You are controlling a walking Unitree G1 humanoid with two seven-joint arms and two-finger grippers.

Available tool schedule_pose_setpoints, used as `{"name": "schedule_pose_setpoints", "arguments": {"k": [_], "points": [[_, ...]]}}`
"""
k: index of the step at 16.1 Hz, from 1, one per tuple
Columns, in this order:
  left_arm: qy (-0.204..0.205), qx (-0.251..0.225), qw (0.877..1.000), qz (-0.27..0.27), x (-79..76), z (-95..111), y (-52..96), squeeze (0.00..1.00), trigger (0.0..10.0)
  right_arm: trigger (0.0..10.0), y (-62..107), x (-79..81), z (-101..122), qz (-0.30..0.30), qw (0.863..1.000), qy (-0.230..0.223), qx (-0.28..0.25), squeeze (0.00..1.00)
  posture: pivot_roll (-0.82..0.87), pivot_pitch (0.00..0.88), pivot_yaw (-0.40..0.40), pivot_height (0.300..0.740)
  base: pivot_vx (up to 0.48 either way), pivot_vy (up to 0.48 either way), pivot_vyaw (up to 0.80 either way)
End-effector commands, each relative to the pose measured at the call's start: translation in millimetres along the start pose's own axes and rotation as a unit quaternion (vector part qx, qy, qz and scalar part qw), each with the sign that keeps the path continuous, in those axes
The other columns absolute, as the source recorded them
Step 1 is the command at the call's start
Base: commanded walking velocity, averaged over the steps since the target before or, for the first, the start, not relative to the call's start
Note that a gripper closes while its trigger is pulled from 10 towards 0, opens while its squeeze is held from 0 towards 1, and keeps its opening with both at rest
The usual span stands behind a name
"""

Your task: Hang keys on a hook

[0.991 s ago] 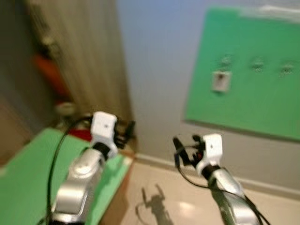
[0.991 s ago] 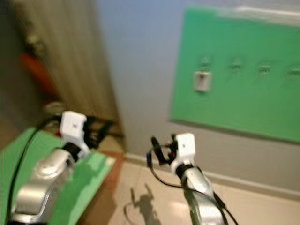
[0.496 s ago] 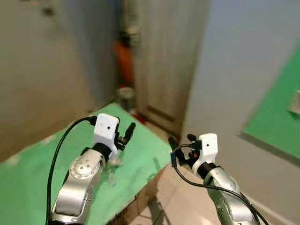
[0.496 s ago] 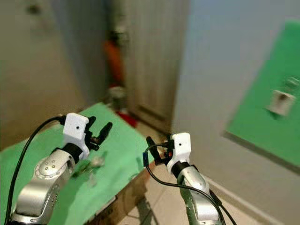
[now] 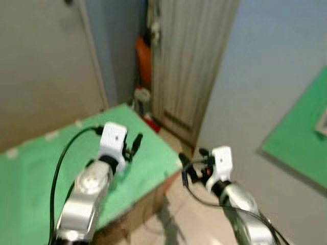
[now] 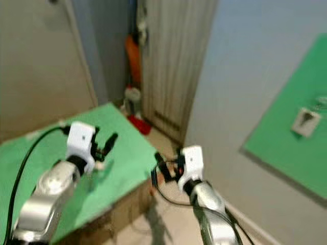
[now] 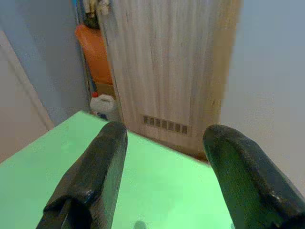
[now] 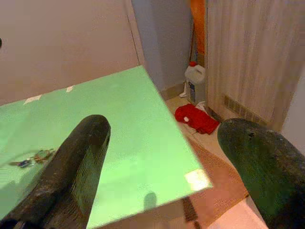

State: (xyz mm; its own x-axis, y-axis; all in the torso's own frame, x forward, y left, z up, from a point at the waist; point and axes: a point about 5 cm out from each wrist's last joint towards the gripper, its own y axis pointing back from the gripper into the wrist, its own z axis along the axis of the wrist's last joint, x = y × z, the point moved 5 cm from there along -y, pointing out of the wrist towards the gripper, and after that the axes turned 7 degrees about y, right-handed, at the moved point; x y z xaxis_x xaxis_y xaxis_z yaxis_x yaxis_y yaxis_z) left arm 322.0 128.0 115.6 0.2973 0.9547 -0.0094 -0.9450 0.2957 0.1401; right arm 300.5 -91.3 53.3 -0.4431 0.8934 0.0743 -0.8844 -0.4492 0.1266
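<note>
A small bunch of keys [image 8: 30, 158] lies on the green table top [image 5: 46, 168], seen past the right gripper's fingers in the right wrist view. My left gripper [image 5: 134, 146] hovers over the table's far right part, open with nothing between its fingers [image 7: 102, 157]. Beyond the table's right edge, above the floor, my right gripper [image 5: 187, 164] is also open and empty. A green wall board [image 6: 286, 148] with a small white plate [image 6: 305, 121] hangs at the far right; its hooks are too blurred to make out.
A pale slatted door [image 5: 189, 61] stands behind the table. An orange object [image 5: 143, 53], a white jug [image 8: 195, 78] and a red cloth [image 8: 196, 118] sit in the corner by the door. Another pale door stands along the left.
The camera has swung left: the green board slid to the right edge, and the table and door came into view. Both arms keep the same pose, fingers still apart.
</note>
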Motion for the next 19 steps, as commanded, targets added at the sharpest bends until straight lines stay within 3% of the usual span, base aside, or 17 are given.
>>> {"name": "schedule_pose_setpoints", "arguments": {"k": [1,6,8,12,13,19], "points": [[0.004,-0.003,1.0,-0.003,-5.3,1,-1.8,0.0,10.0,10.0,3.5,-8.7,-1,-0.011,1.0,0.007,0.005,0.0,-0.02,0.0,0.012,0.74,0.319,-0.356,0.7],[0.006,-0.005,1.0,0.0,-3.7,1,-0.8,0.0,10.0,10.0,5.1,-11.3,-2,-0.019,1.0,0.003,0.006,0.0,-0.03,0.0,0.017,0.74,0.243,-0.352,0.7],[0.017,-0.01,1.0,-0.001,-4.7,2,-1.0,0.0,10.0,10.0,6.5,-14.8,-9,-0.027,0.999,0.026,0.029,0.0,-0.03,0.0,0.017,0.74,0.0,0.0,0.74],[0.015,-0.012,1.0,-0.001,-5.9,2,-0.3,0.0,10.0,10.0,8.8,-17.4,-12,-0.034,0.999,0.018,0.036,0.0,-0.03,0.0,0.012,0.74,0.0,0.0,0.79],[0.014,-0.012,1.0,0.0,-5.4,2,-0.1,0.0,10.0,10.0,8.5,-17.8,-11,-0.036,0.999,0.018,0.037,1.0,-0.03,0.0,0.01,0.74,0.0,0.0,0.59],[0.009,-0.012,1.0,0.005,-4.1,0,0.0,0.0,10.0,10.0,6.4,-13.2,-9,-0.022,0.999,0.018,0.031,1.0,-0.03,0.0,0.011,0.74,0.0,0.0,0.0]]}}
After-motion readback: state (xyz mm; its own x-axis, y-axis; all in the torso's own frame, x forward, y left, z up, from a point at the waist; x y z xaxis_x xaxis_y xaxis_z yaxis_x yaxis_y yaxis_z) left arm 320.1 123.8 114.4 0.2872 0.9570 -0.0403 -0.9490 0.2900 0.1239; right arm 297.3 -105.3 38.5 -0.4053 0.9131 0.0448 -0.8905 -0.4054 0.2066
